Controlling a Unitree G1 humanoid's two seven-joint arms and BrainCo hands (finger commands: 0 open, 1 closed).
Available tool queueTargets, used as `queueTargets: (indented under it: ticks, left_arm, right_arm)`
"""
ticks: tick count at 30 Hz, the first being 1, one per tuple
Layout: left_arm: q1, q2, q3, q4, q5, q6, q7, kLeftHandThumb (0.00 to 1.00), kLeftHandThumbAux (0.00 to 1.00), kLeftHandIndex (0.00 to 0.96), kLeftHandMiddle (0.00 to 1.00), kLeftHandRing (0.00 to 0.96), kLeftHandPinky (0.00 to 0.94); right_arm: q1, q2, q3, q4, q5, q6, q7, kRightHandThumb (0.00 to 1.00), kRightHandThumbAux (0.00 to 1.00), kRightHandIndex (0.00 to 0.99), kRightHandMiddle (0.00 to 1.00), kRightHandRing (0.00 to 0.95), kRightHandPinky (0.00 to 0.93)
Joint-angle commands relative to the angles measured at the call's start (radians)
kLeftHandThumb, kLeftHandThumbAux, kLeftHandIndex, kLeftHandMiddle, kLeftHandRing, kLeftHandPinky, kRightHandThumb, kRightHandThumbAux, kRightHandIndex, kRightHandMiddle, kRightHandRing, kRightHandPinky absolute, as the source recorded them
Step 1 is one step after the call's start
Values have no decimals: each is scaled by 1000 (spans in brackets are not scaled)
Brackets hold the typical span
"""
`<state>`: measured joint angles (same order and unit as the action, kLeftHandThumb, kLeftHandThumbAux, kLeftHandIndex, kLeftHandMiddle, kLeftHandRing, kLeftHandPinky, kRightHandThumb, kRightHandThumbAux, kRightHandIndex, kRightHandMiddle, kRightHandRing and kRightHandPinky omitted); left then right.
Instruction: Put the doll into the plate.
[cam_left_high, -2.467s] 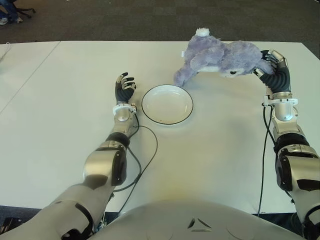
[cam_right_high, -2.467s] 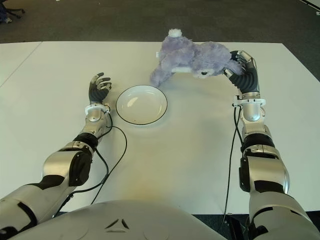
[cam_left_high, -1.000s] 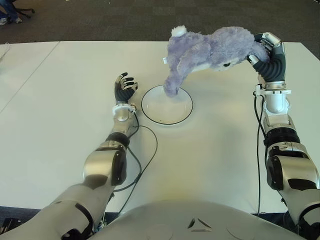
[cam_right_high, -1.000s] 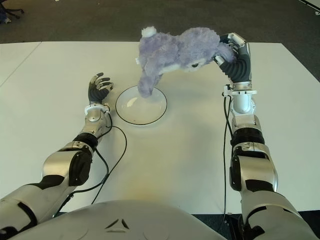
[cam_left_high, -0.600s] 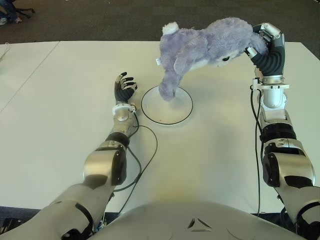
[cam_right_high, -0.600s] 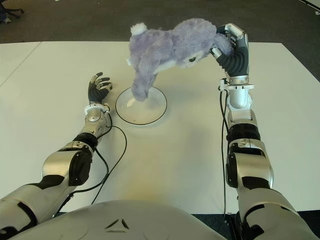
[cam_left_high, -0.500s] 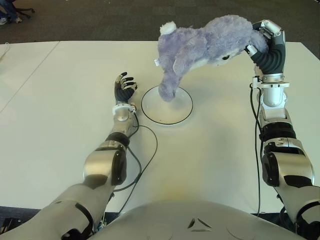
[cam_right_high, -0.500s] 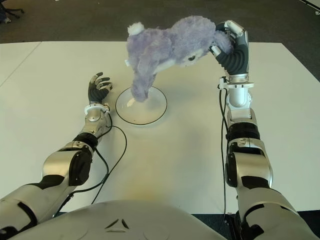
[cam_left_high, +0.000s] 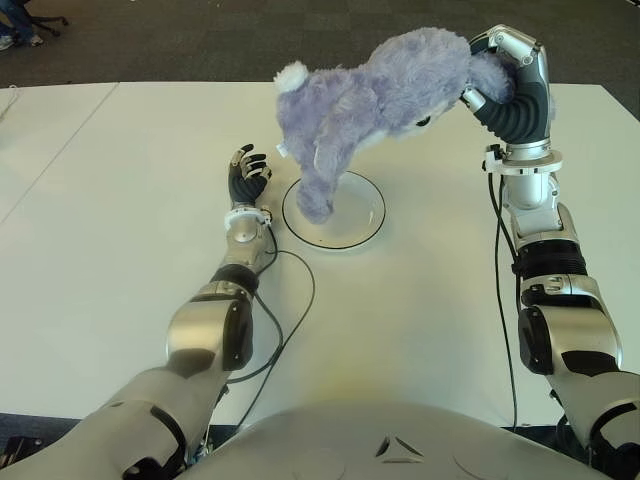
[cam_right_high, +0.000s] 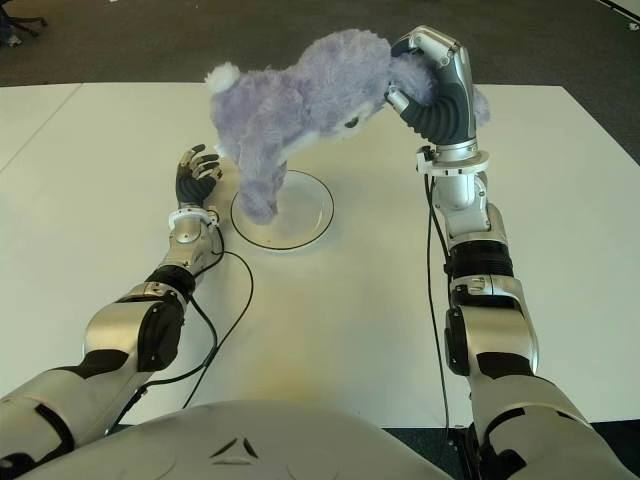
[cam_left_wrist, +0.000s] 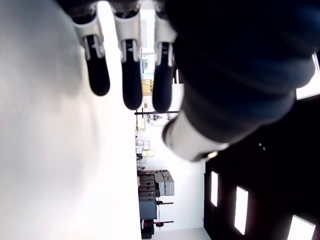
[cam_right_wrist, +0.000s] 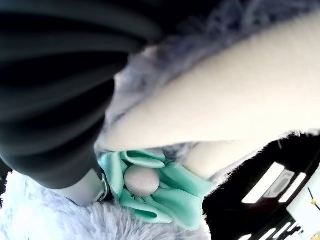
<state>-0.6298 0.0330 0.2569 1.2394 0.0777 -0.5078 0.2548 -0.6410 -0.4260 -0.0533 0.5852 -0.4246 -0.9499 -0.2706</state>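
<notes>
- White table (cam_left_high: 100, 250): flat work surface bearing the items below.
- Left hand (cam_left_high: 247, 176): black-fingered robot hand, showing just left of the plate; fingers loosely spread and half curled, holding nothing; idle.
- Thin black cable (cam_left_high: 290, 310): loops across the table beside the left forearm, near the plate's nearer edge.
- Round white plate with a thin dark rim (cam_left_high: 365, 215): shallow dish at table centre; partly covered by the doll's hanging limb.
- Fluffy lavender plush doll with a white tail tuft (cam_left_high: 370, 90): held in the air, slung diagonally, head end up at the right hand, lower limb dangling over the plate's left portion; whether the limb touches the dish cannot be told. A mint-green bow (cam_right_wrist: 160, 187) shows at its neck in the right wrist view.
- Right hand (cam_left_high: 505, 70): raised above the table's far right, fingers curled tight around the doll's head end.
- Step in hand, as judged: lifting and carrying the doll over the plate.
- Next move, as judged: bring the bulk of the body over the dish centre, lower until it settles, then loosen the fingers; the floppy body may spill over the rim.
</notes>
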Motion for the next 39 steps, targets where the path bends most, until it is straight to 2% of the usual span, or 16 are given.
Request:
queueTargets:
  ticks: [1,3,9,14,17,20,25,32,39]
  left_arm:
    - [168,-33,6,119,-8,114,-23,399,927,197,329,344,359]
    - [169,-33,5,119,-6,111,-19,404,927,206,331,349,372]
    - [169,-36,6,119,-6,106,-7,414,930,210,345,346,334]
    - [167,-37,1,119,-2,108,-2,409,926,217,348,352,360]
    - [167,-36,-1,119,1,110,1,406,926,219,348,353,361]
    - [169,-35,-5,119,6,111,6,343,911,222,353,372,402]
    - [171,-30,-13,121,15,121,10,297,894,231,357,384,422]
    - [174,-24,-25,122,28,125,10,255,894,234,353,383,415]
    - [175,-23,-38,122,30,124,6,185,882,226,334,371,396]
  right_arm:
    - [-32,-1,13,-1,36,0,26,696,721,438,862,855,837]
    - [-37,3,13,1,39,11,31,695,721,437,862,856,835]
    - [-56,11,13,23,45,15,34,695,721,437,863,857,842]
    - [-64,23,19,34,59,17,45,696,720,438,861,858,843]
    - [-60,42,29,20,30,36,26,697,720,438,860,858,842]
    - [-53,67,43,0,-5,57,3,696,721,438,860,858,839]
    - [-63,81,59,24,1,56,6,695,722,437,859,859,844]
    - [-95,103,80,99,-20,32,-24,695,723,437,861,864,853]
    - [-131,129,95,149,4,-2,-24,695,724,437,863,866,853]
